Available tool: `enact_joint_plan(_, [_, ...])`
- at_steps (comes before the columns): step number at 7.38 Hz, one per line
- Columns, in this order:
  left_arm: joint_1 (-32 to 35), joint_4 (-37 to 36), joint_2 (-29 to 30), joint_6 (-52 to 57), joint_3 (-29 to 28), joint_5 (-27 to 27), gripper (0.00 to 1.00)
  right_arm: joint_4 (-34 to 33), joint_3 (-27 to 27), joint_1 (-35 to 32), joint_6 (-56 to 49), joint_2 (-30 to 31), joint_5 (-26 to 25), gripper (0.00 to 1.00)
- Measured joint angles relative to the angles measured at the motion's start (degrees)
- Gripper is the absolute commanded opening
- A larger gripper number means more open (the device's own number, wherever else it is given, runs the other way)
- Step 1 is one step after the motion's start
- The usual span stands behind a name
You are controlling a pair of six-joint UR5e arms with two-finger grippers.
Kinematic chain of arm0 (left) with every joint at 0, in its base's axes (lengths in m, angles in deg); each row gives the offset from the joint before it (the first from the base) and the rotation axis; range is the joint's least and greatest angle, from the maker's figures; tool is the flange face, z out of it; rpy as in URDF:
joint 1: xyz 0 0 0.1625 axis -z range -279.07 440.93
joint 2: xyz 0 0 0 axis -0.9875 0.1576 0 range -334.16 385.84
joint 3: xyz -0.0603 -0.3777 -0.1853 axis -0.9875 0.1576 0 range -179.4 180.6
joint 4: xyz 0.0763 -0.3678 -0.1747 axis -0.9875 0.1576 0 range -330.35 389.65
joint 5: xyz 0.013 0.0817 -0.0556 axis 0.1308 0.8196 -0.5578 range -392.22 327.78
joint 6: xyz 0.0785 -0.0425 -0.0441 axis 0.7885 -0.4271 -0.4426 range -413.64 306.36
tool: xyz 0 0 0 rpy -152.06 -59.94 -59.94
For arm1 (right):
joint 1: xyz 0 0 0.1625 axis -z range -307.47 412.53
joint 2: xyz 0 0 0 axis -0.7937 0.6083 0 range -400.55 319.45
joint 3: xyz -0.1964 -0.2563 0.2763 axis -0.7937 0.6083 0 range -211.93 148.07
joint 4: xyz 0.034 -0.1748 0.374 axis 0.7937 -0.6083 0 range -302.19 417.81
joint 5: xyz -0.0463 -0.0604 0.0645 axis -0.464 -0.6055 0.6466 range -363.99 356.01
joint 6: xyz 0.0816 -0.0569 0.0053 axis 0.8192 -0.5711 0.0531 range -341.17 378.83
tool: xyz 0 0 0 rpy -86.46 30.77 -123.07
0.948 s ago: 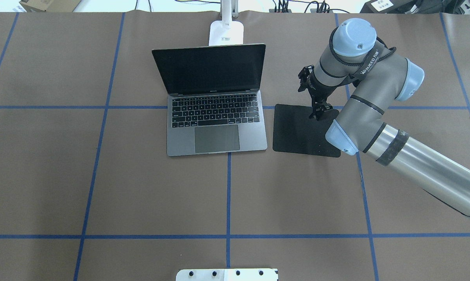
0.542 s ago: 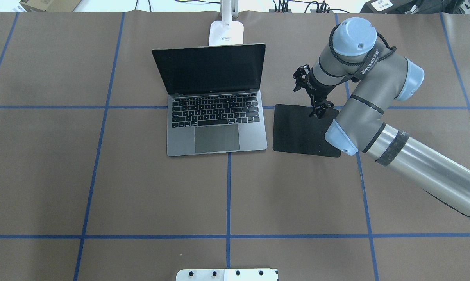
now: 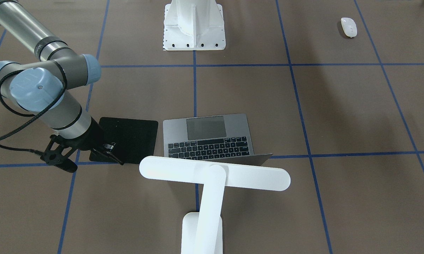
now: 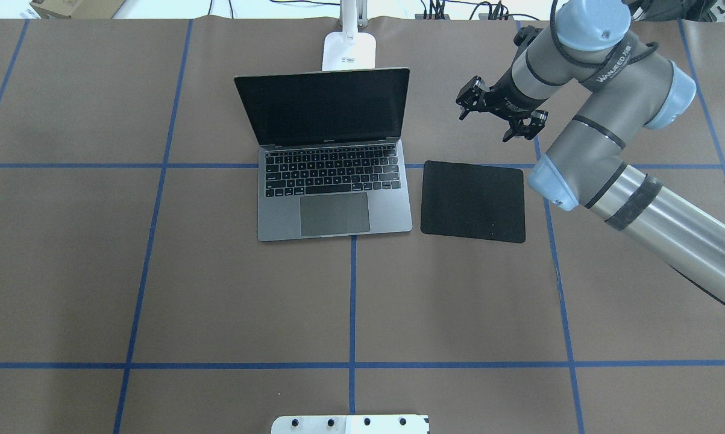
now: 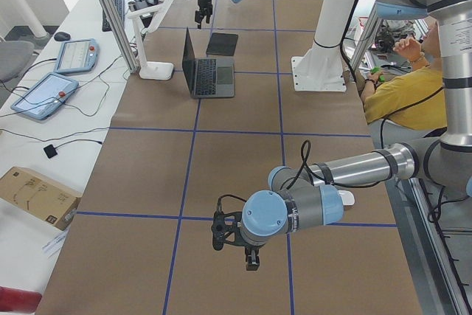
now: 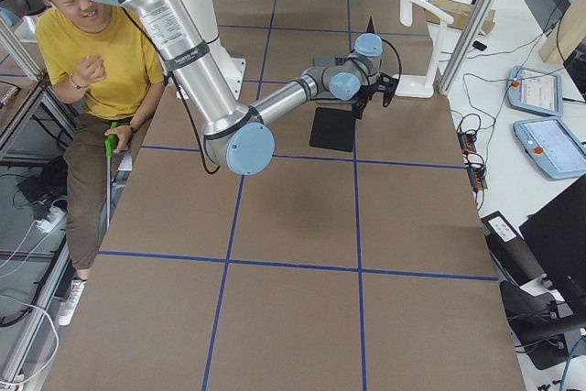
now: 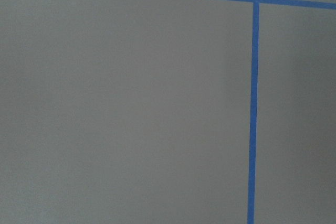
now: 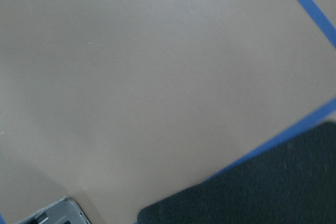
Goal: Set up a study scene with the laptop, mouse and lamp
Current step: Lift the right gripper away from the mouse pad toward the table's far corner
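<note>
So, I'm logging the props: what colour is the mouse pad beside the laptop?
Plain black; the mouse pad shows best in the overhead exterior view.

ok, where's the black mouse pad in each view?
Front-facing: mouse pad, left of centre, left of the laptop.
Overhead: pad right of the laptop.
Exterior left: pad top centre, beyond laptop.
Exterior right: pad upper centre.
Left wrist: not in it.
Right wrist: pad bottom right.
Shared landmark: the laptop beside it.
</note>
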Motion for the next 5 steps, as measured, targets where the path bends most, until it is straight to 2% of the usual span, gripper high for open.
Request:
enact_joint_plan(2, [0.0,-0.1,0.0,0.0,-0.1,0.0,1.0,-3.7,-0.2,-6.0,-22.1,2.8,4.8,0.99])
enact_joint_plan(4, [0.0,0.7,0.1,0.0,1.1,-0.1,1.0,-13.2,-1.8,-11.5,-41.1,4.4,5.9,0.99])
enact_joint_plan(5, [0.0,1.4,0.3,-0.2,3.0,0.0,1.0,-17.5,-4.5,-14.2,-47.9,6.2,6.1,0.99])
